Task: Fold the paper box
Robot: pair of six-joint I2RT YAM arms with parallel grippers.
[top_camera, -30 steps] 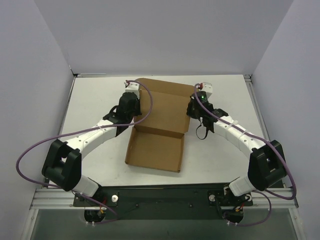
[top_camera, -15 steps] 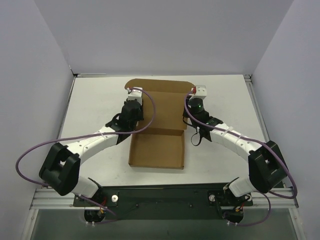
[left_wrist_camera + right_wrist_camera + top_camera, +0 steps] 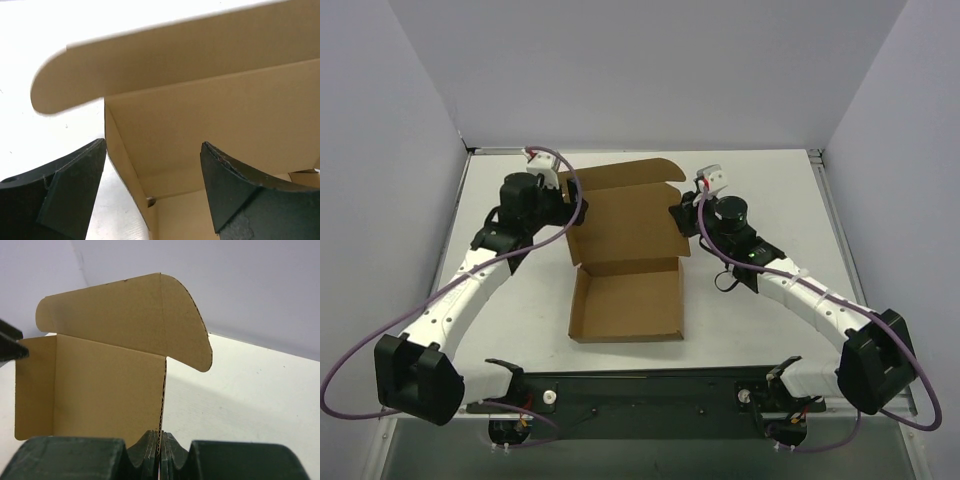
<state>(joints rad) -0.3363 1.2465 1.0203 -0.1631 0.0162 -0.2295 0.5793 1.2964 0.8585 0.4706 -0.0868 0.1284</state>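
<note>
Paper box (image 3: 625, 300) is set mid-frame on tabletop (image 3: 530, 320), lid raised; left fingers (image 3: 65, 195) are spread apart, right fingers (image 3: 75, 460) clamped on its right edge.

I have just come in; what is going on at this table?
Two robot arms are folding a plain brown corrugated cardboard box. Its low walls are up and the lid stands raised. The right tool is shut on the lid's right edge; the left tool is open at the box's left side, holding nothing.
</note>
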